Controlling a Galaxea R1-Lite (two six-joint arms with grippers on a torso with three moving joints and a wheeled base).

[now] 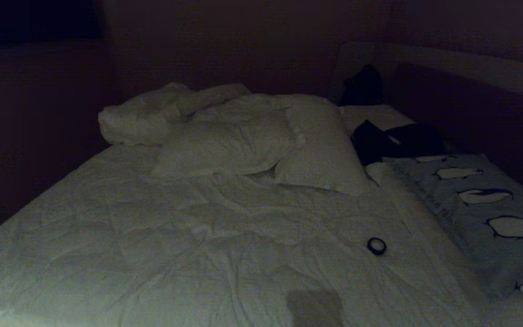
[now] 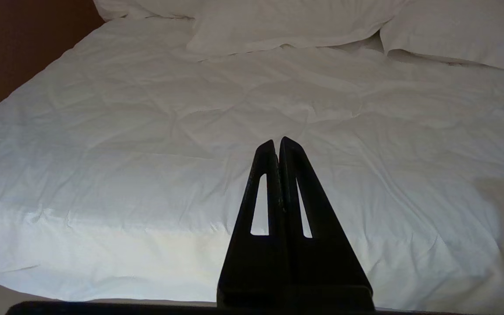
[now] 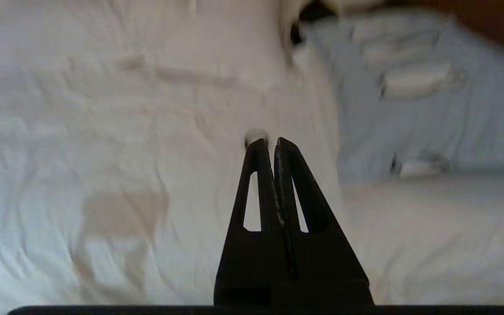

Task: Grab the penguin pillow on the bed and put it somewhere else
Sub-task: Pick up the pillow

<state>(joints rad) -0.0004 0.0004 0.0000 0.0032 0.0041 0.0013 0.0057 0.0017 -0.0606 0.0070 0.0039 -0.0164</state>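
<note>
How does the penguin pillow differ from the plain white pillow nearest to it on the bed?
The penguin pillow is light blue-grey, printed with a row of black-and-white penguins; the white pillow is plain. The penguin pillow lies along the bed's right edge, the white pillow nearer the middle, partly covered by another white pillow. Dark clothing overlaps the penguin pillow's far end; it also touches the white pillow. Both lie flat on the bedding, untouched.

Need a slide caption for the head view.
Penguin pillow lies along the right edge of the bed, beside white pillows and a small dark ring.
</note>
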